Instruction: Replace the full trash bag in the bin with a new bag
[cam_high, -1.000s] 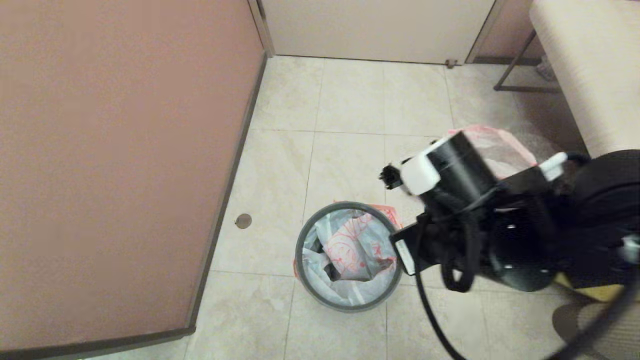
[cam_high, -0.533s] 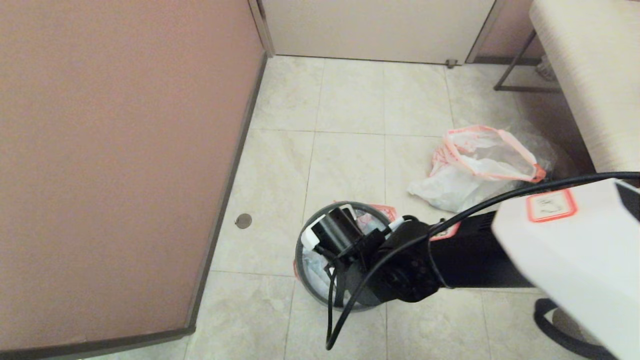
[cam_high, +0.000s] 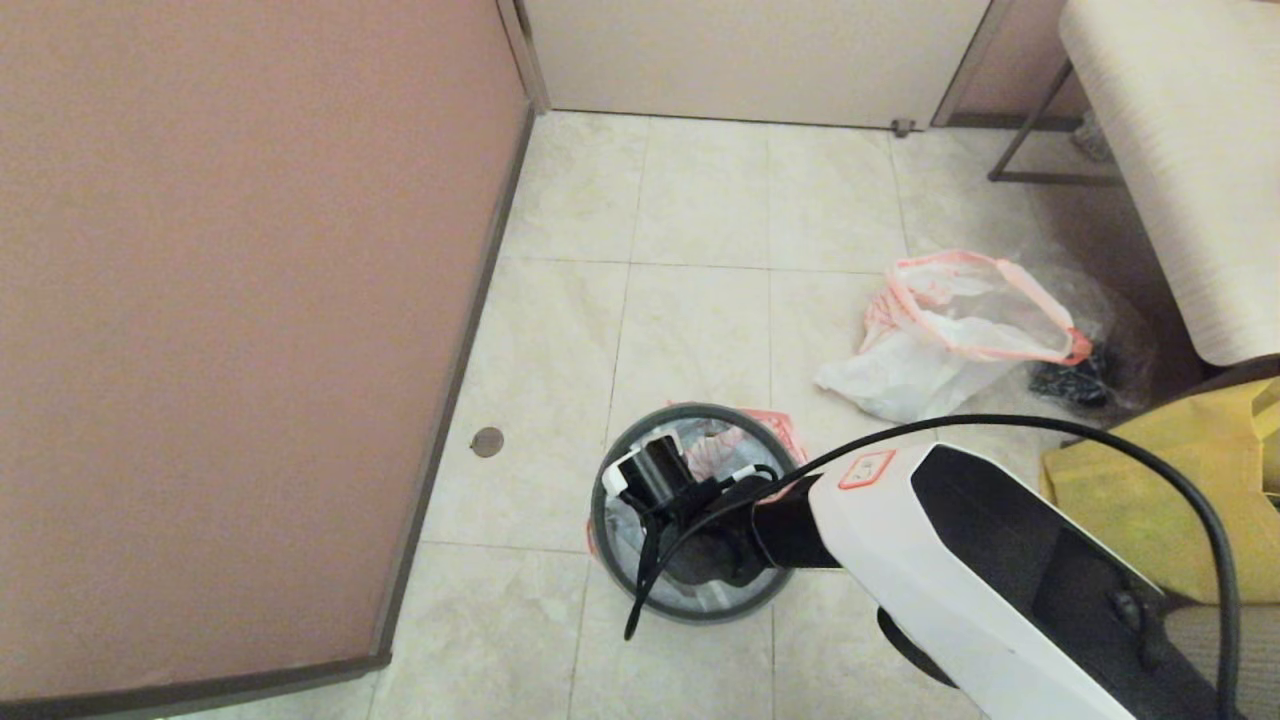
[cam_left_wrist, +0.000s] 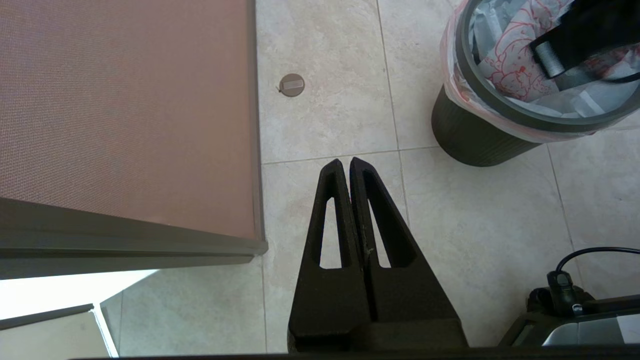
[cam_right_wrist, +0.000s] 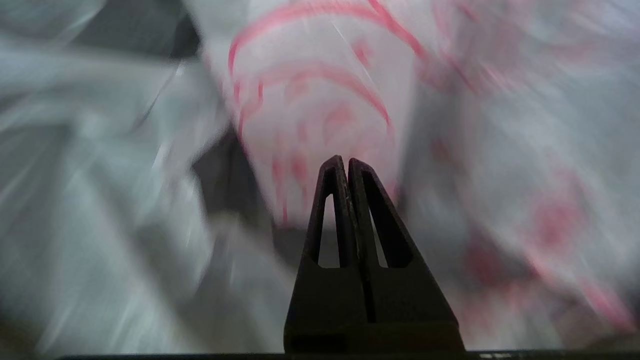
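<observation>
The black bin (cam_high: 610, 545) stands on the tiled floor with its grey hoop (cam_high: 597, 500) on the rim. The new bag (cam_high: 712, 447), white with red printing, lines the bin, its pink rim folded out under the hoop (cam_left_wrist: 470, 80). My right arm reaches down into the bin; the right gripper (cam_right_wrist: 345, 160) is shut and empty, its tips close to the crumpled new bag (cam_right_wrist: 310, 110). The full trash bag (cam_high: 930, 370) lies on the floor, behind and to the right of the bin. My left gripper (cam_left_wrist: 345, 161) hangs shut over bare floor, left of the bin (cam_left_wrist: 480, 135).
A brown partition wall (cam_high: 250, 300) runs along the left, with a round floor cap (cam_high: 487, 441) near it. A clear bag with black stuff (cam_high: 1085, 375), a yellow bag (cam_high: 1130, 500) and a pale bench (cam_high: 1180, 130) fill the right side.
My right arm has swung from the right of the bin to above it and lowered its shut gripper into the bin onto the new bag. The full bag came fully into sight.
</observation>
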